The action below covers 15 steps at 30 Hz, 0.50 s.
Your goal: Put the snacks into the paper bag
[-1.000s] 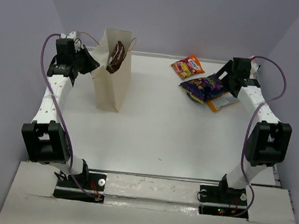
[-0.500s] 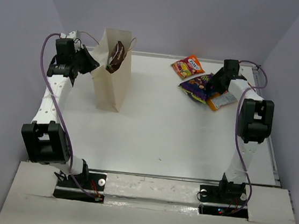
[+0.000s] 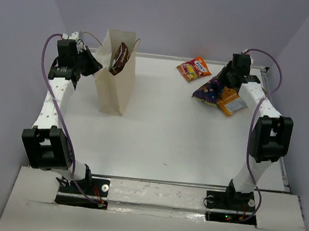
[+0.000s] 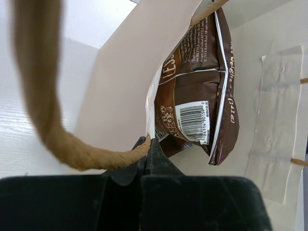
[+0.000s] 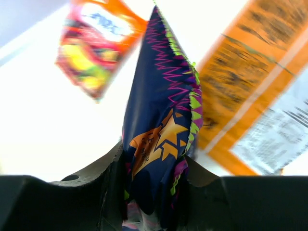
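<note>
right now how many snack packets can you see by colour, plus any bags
dark brown packet, poking out of the bag: 1
purple packet: 1
orange packet: 1
red-orange packet: 1
paper bag: 1
Total: 5 things, 4 of them packets

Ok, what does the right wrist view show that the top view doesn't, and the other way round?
Right wrist only: the right gripper closed on one end of the purple packet, up close. Top only: the bag with the brown packet poking out and the left gripper at its rim. Both: the purple packet, orange packet and red-orange packet.
</note>
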Available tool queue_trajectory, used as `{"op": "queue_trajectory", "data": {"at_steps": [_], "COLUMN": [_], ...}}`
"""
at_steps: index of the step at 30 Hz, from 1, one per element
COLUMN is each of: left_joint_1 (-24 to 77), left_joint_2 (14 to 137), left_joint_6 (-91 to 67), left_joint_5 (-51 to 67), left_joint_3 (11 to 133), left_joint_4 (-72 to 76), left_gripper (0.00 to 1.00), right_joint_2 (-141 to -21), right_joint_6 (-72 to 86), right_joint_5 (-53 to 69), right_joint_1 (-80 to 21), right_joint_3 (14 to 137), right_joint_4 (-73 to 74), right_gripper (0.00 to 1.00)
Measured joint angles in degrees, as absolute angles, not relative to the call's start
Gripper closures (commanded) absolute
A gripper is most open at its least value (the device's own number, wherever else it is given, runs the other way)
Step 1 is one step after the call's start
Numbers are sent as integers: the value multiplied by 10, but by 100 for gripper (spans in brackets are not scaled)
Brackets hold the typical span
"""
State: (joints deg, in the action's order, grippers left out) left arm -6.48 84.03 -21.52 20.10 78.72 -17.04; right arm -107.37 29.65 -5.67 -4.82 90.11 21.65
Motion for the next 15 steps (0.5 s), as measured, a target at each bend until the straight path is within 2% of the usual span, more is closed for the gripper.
{"op": "queue_trajectory", "data": {"at_steps": [7,12,15], "left_joint_1": [-64,-58,-54], "left_joint_2": [840,840,840], "left_joint_6": [-215,-216,-216], "left_joint_5": [203,204,204], "left_joint_3": [787,787,785], "left_joint_4": [-170,-169,-165], "left_gripper": [100,100,100], "right_joint_2": [-1016,-1068,-1144], "right_joint_6": [265,264,258], "right_joint_5": [-82,-81,-83], "right_joint_1": [-163,-249,-298], "right_joint_3": [1033,1221,1359], "right_joint_4": [186,67,-4], "right_gripper": [99,99,99]}}
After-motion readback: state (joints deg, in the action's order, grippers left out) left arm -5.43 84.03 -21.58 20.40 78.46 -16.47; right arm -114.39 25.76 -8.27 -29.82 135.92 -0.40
